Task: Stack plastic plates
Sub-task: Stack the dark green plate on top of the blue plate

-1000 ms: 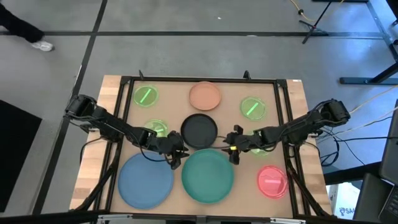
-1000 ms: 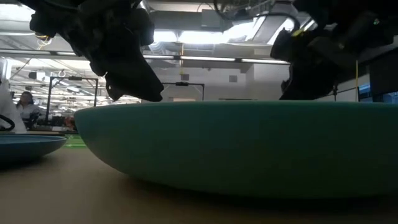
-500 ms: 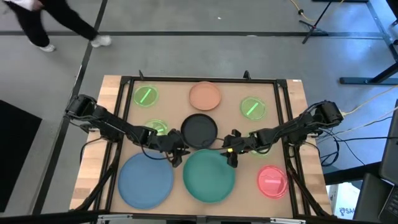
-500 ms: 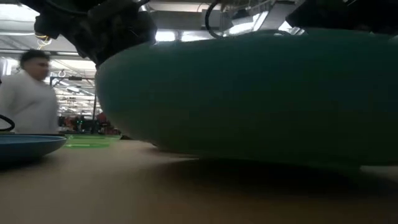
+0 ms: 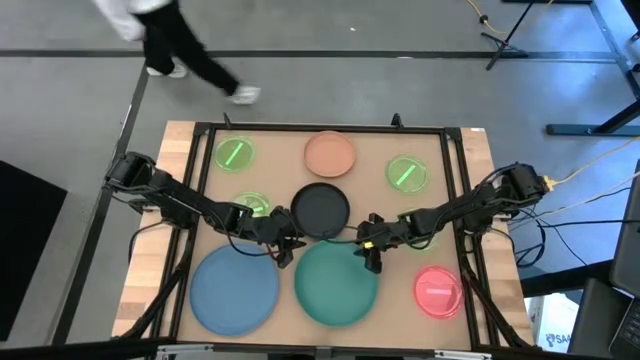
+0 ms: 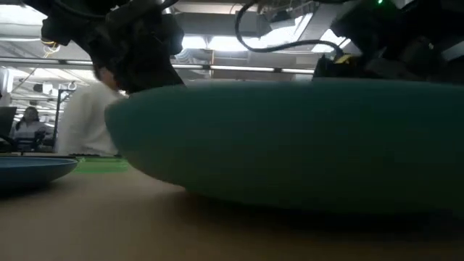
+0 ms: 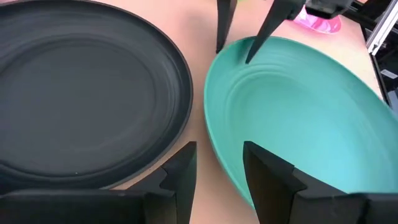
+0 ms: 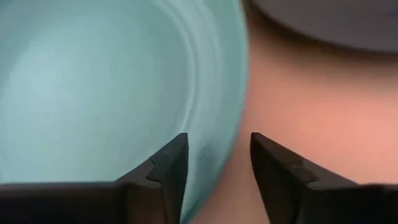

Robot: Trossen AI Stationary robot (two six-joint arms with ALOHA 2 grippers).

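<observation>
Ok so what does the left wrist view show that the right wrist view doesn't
Only the left wrist view shows most of the black plate, a bit of the pink plate, and the right tool at the teal plate's far rim, one finger on each side of it. Only the right wrist view shows that tool's own open fingers astride the rim close up. Both show the teal plate and the bare table.

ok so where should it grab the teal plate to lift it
Judging by its shape, at the thin raised rim: the teal plate is wide and shallow, so only the edge fits between jaws. Its far edge, next to the black plate, looks best. The right gripper already straddles that rim, open, one finger to each side.
</observation>
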